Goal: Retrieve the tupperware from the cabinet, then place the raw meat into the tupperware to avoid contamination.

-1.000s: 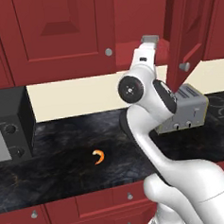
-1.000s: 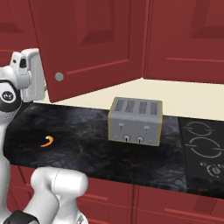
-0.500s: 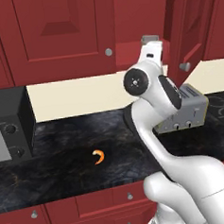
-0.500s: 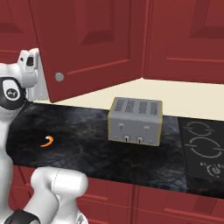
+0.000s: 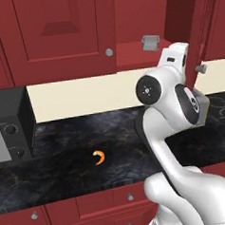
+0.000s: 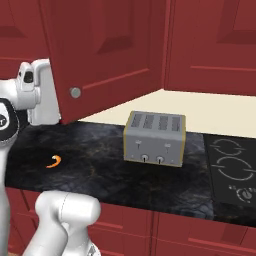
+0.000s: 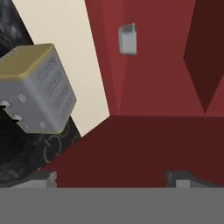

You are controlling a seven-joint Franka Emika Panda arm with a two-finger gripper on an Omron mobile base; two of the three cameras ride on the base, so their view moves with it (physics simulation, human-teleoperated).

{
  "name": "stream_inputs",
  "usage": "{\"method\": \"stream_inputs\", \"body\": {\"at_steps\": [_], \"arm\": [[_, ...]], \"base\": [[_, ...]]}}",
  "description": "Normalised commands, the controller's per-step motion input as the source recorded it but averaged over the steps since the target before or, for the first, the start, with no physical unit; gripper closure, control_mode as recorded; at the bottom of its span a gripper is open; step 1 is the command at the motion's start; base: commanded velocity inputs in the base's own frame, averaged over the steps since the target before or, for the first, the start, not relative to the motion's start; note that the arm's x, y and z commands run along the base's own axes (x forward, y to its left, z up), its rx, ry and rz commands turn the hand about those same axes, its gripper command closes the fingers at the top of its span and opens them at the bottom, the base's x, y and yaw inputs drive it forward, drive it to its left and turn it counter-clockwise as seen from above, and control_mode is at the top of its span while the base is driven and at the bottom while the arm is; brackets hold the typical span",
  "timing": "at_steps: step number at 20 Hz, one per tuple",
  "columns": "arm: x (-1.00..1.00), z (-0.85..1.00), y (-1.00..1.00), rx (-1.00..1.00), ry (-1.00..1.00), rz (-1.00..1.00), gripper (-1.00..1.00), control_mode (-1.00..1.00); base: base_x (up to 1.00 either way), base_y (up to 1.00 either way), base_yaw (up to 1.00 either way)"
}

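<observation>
Grey tupperware [image 5: 150, 42], left base view: I log it on the inner shelf of the open cabinet [image 5: 141, 17], above the toaster's end of the surface [image 5: 65, 151]; raw meat [image 5: 100, 157] lies left of the toaster. Right base view: toaster [image 6: 154, 138] mid-surface, meat well left. Hand view: fingers [image 7: 111, 178] spread wide, empty; tupperware beyond toaster.

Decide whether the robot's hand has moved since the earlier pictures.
Yes. In the left base view the gripper has shifted right, toward the open cabinet door, away from the tupperware.
</observation>
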Motion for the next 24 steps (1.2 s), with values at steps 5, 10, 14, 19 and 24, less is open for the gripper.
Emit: {"method": "stream_inputs", "body": {"at_steps": [5, 10, 14, 19, 24], "arm": [[-0.12, -0.26, -0.90, -0.02, 0.00, -0.15, -1.00, -1.00], [0.00, -0.36, -1.00, 0.04, 0.01, -0.04, -1.00, -1.00], [0.00, -0.37, -0.99, 0.11, 0.00, 0.02, -1.00, -1.00], [0.05, -0.32, -0.82, 0.12, 0.00, 0.11, -1.00, -1.00], [0.01, -0.07, -0.07, 0.03, 0.00, 0.21, -1.00, -1.00]], "base": [[0.00, 0.00, 0.00], [0.00, 0.00, 0.00], [0.00, 0.00, 0.00], [0.00, 0.00, 0.00], [0.00, 0.00, 0.00]]}}
